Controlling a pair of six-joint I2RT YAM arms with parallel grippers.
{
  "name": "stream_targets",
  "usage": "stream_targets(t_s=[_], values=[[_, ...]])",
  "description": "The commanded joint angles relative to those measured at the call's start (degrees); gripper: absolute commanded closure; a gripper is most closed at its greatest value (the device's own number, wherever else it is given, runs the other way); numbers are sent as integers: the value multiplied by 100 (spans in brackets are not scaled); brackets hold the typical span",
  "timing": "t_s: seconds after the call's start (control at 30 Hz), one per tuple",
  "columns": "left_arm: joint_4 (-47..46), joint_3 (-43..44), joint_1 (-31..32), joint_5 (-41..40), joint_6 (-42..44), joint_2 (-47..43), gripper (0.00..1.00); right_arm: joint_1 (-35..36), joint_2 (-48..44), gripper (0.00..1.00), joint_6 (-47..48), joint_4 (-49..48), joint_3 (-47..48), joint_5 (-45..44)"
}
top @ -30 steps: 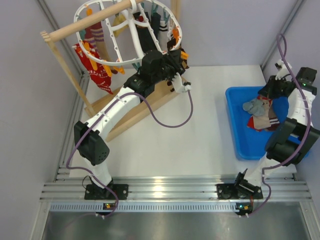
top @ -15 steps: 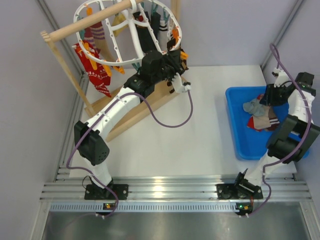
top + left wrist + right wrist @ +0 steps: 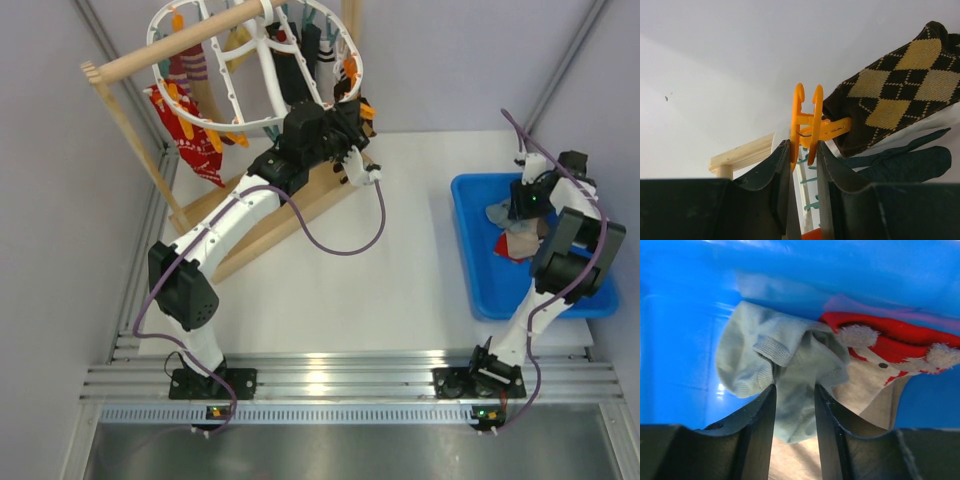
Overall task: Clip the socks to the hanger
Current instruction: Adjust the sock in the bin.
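The white ring hanger (image 3: 203,126) hangs from a wooden rod, with several socks clipped round it. My left gripper (image 3: 350,118) is up at its right rim. In the left wrist view, that gripper (image 3: 803,146) is shut on the handles of an orange clip (image 3: 807,117). The clip's nose is at the cuff of a brown-and-black argyle sock (image 3: 895,85). My right gripper (image 3: 522,203) is down in the blue tray (image 3: 478,275). In the right wrist view it (image 3: 795,389) stands open astride a crumpled grey sock (image 3: 790,357). A red patterned sock (image 3: 890,340) lies beside the grey one.
The wooden rack's rod (image 3: 180,45) and slanted base board (image 3: 290,215) stand at the back left, under and behind the left arm. A dark teal sock (image 3: 910,162) hangs just below the argyle one. The tray sits against the right wall.
The right arm has swung left over the tray and come down on the sock pile. Its jaws have gone from shut to open around the grey sock. The left arm is unmoved.
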State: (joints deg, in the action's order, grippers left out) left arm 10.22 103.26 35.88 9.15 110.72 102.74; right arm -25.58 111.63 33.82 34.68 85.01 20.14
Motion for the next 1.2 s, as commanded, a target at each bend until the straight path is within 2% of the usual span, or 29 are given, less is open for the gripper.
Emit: stream_targets(t_s=[0.0,0.13,0.27,0.3,0.4,0.5,0.67,0.77,0.97,1.1,1.17], values=[[-20,-78,-28,210,-252,-35,100,45,34,63,238,-400,-63,-379],[-29,-70,-37,219,-261,-26,100,45,-19,58,353,-339,-116,-528],[-37,-70,-37,219,-261,-8,100,18,-202,87,660,-216,-187,-503],[-37,-61,-28,219,-270,-17,100,-16,-247,100,695,-172,-178,-459],[-29,-61,-28,219,-279,-26,100,-122,-537,100,766,240,128,-205],[-29,-69,-37,210,-287,-43,100,-289,-958,100,958,679,305,480],[-29,-96,-37,219,-287,-70,100,-377,-1556,100,2239,1671,323,1545],[-29,-105,-28,219,-287,-79,100,-377,-1566,100,2383,1928,410,1660],[-29,-157,-28,201,-305,-122,100,-351,-1013,100,2356,3333,1166,2520],[-20,-157,-28,184,-323,-122,100,-333,-907,100,3040,3721,730,2338],[-20,-166,-28,193,-331,-122,100,-316,-924,100,3892,3923,413,1890]])
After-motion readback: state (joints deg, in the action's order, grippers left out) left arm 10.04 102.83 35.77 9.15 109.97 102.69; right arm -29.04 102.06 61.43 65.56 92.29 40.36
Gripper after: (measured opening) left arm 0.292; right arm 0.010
